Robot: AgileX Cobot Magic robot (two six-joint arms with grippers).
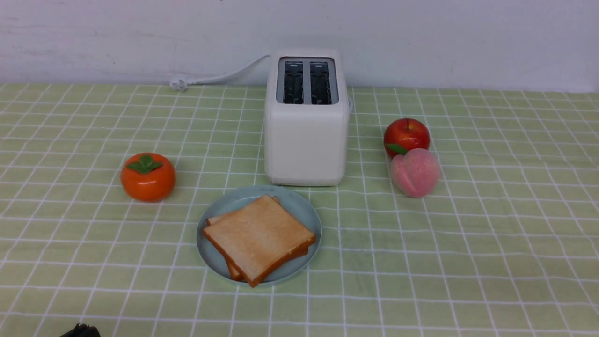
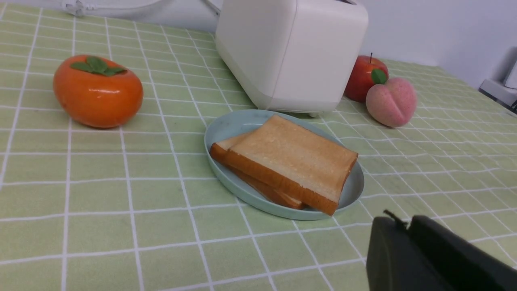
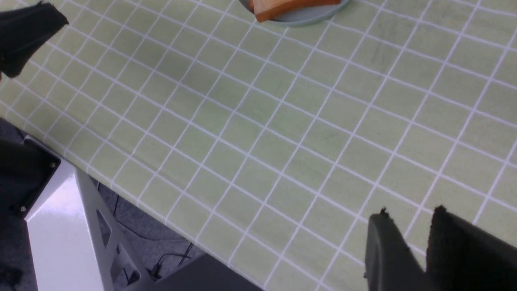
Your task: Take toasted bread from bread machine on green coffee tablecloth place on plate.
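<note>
Two slices of toast (image 1: 259, 236) lie stacked on the round plate (image 1: 210, 250) in the front view, the upper one turned at an angle to the lower, with one corner reaching over the plate's near rim. The plate sits on the green tablecloth (image 1: 421, 262), just in front of the white toaster (image 1: 306, 145), whose two dark slots face up. Its cord (image 1: 229, 75) runs left to a plug (image 1: 178, 83) by the wall (image 1: 421, 42). An orange persimmon (image 1: 148, 178) sits to the left, while a red apple (image 1: 406, 135) and a pink peach (image 1: 415, 172) sit together right of the toaster, the peach nearer. Only a dark tip of the left gripper (image 1: 83, 330) shows at the bottom edge.

In the left wrist view, the toast rests on the plate, apart from the left gripper, whose blurred fingers look close together and hold no toast. I cannot tell whether they meet.

In the right wrist view, the right gripper (image 3: 412, 214) is released: a gap shows between its fingers, above the cloth and well apart from the plate. Part of the toast and the plate's edge show, along with dark and white parts of the left arm (image 3: 60, 226).
</note>
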